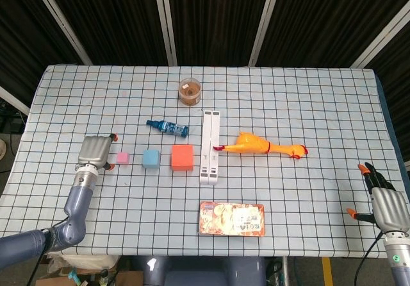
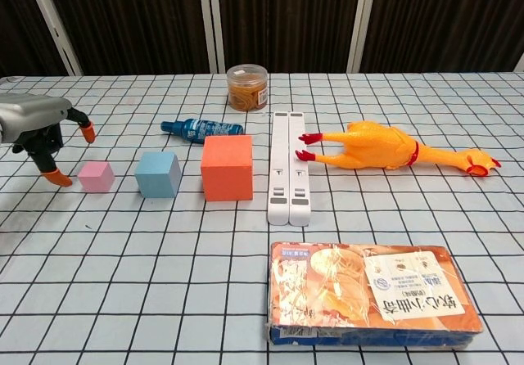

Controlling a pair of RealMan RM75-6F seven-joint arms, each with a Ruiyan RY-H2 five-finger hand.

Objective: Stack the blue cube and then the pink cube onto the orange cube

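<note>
Left hand point(image 2: 37, 132) hovers spread and empty beside the small pink foam-like cube point(image 2: 96, 176). Next right, the light blue cube point(image 2: 158, 173) probably weighs little; pinch its opposite flat sides. The large orange cube point(image 2: 227, 167) stands just beyond on the tabletop point(image 2: 164, 299).

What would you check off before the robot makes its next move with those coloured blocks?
1. Left hand holds nothing, fingers apart: ok.
2. Left hand lined up with the pink cube: ok; it sits right beside it.
3. Top of the orange cube bare for stacking: ok.
4. Blue cube free of its neighbours: ok, gaps show on both sides.
5. Small bottle out of the way: cannot tell; it lies just behind the cubes.
6. Right hand away from the cubes: ok.
</note>
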